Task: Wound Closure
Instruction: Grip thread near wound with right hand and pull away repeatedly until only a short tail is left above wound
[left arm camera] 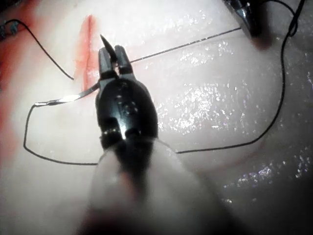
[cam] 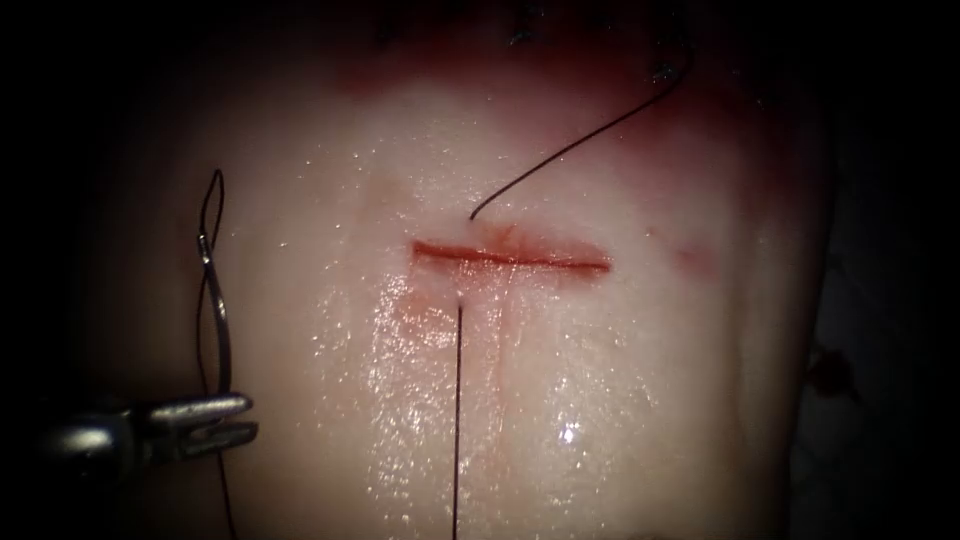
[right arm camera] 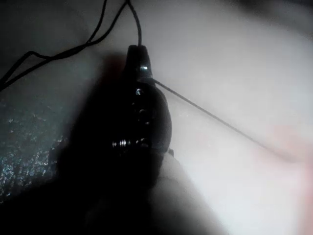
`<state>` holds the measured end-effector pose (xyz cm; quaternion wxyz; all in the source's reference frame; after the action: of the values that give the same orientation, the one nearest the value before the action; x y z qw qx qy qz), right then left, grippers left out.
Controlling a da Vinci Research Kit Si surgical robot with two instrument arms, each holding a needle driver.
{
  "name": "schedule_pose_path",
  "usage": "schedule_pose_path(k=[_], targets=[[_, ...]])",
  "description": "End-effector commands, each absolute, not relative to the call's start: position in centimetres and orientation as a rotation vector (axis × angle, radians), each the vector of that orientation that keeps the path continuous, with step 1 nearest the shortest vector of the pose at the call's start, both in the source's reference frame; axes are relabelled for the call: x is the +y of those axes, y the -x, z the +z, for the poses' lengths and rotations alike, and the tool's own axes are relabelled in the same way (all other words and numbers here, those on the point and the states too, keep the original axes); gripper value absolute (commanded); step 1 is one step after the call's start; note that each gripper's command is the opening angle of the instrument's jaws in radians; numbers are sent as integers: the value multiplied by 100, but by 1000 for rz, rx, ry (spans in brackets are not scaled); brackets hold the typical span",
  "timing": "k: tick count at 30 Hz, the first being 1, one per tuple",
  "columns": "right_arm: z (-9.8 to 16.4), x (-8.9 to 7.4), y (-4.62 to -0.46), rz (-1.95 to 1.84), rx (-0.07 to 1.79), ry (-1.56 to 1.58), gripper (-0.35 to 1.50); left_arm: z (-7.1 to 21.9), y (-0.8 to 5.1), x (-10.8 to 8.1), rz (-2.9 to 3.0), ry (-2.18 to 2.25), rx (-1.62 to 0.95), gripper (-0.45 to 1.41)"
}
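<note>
Left claw (cam: 225, 420) grips one needle (cam: 215, 290); one cut (cam: 510, 258)

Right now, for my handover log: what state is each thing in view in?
left tool: shut on the needle, seemingly near its point.
needle: out of the tissue, left of the cut.
right tool: at the thread; hold unclear.
thread: runs through the tissue across the cut.
cut: open.
tissue: wet and glistening.
red fluid: smeared along the cut.

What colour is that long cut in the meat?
Red: the cut is a thin red line on pale tissue, clearest in the endoscope view.
</note>
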<state>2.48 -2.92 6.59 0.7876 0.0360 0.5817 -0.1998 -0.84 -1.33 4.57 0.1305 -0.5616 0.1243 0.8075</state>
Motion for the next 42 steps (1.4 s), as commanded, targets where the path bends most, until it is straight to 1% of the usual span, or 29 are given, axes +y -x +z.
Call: schedule_pose_path(k=[1,7,8,9,10,11,13,14,17,28,33,42], targets=[[661,-311,-263,-441,1257,-111,-35,462,89,-131,2345,1634,362,-35],[656,-319,-272,-401,1293,-149,-35,462,89,-130,2345,1634,361,-35],[656,-315,-272,-385,1303,-145,-25,462,89,-130,2345,1634,361,-35],[656,-310,-272,-366,1308,-135,14,462,89,-130,2345,1634,361,-35],[656,-301,-271,-337,1304,-117,61,462,89,-130,2345,1634,361,-35],[656,-293,-269,-312,1298,-93,89,462,89,-130,2345,1634,361,-35],[655,-270,-264,-250,1285,-50,126,462,89,-130,2345,1634,361,-35],[655,-258,-262,-220,1288,-34,131,462,89,-130,2345,1634,361,-35],[656,-220,-252,-168,1295,-10,138,462,89,-130,2344,1634,360,-35],[682,-116,-230,-159,1242,57,138,462,89,-130,2345,1634,361,-35],[696,-88,-223,-148,1233,91,135,462,89,-130,2345,1634,361,-35],[717,-50,-223,-131,1212,131,133,462,89,-131,2345,1634,362,-35]])
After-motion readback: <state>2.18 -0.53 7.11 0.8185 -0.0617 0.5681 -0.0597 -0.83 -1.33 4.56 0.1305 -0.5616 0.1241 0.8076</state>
